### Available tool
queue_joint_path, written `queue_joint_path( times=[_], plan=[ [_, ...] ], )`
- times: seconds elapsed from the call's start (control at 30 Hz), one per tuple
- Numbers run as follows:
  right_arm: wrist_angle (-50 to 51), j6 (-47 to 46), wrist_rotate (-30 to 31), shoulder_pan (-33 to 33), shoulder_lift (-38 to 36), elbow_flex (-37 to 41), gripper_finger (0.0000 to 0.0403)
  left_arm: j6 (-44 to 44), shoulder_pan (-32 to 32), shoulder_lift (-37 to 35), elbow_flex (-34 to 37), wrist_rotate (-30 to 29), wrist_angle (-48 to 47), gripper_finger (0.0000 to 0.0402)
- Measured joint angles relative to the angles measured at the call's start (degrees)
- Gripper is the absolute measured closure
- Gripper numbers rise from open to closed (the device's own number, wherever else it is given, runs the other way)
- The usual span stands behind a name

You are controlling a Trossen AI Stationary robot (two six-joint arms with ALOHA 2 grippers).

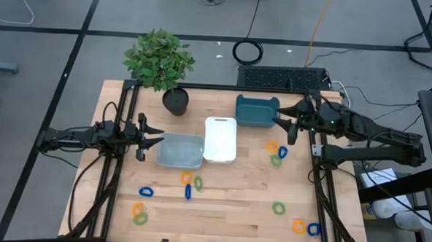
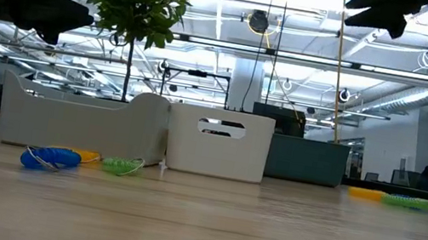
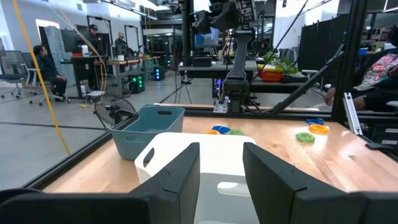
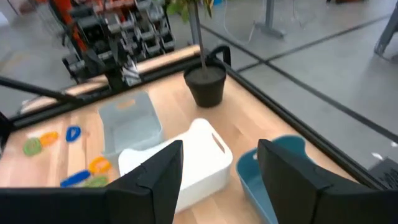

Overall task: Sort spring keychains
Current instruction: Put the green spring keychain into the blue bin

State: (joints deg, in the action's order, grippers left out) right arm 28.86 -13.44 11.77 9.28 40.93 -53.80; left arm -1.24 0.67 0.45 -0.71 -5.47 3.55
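Observation:
The spring keychains lie scattered on the wooden table: a blue one (image 1: 146, 192), an orange one (image 1: 186, 178) and a green one (image 1: 198, 183) near the middle, others by the near left corner (image 1: 139, 214), near the right arm (image 1: 277, 153) and at the near right (image 1: 305, 227). My left gripper (image 1: 159, 137) hovers open at the table's left, level, pointing at the grey tray (image 1: 178, 150). My right gripper (image 1: 282, 121) hangs open high above the teal tray (image 1: 256, 110), slanting slightly down. Nothing is between either pair of fingers (image 3: 180, 171) (image 4: 155, 171).
A white tray (image 1: 220, 139) stands between the grey and the teal one. A potted plant (image 1: 174, 99) stands at the far edge, behind the grey tray. A dark frame runs along the table's left, right and far sides. Bare wood lies toward the near edge.

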Motion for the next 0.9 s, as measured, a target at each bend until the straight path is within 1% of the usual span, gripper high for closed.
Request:
queue_joint_path(
  times=[0.1,0.37,0.5,0.77,0.9],
  plan=[
    [5.1,1.3,-0.3,0.0,2.2,-3.8,0.0206,0.0,0.0,0.0,0.0,0.0,0.0,0.027],
    [19.8,2.4,-5.2,0.0,7.9,-12.2,0.0206,0.0,0.0,0.0,0.0,0.0,0.0,0.027],
    [26.9,3.3,-7.6,0.0,11.1,-15.0,0.0206,0.0,0.0,0.0,0.0,0.0,0.0,0.027],
    [40.9,3.7,-8.0,0.0,17.2,-20.1,0.0206,0.0,0.0,0.0,0.0,0.0,0.0,0.027],
    [45.3,2.3,-10.1,0.0,19.2,-20.8,0.0206,0.0,0.0,0.0,0.0,0.0,0.0,0.027]
  ],
)
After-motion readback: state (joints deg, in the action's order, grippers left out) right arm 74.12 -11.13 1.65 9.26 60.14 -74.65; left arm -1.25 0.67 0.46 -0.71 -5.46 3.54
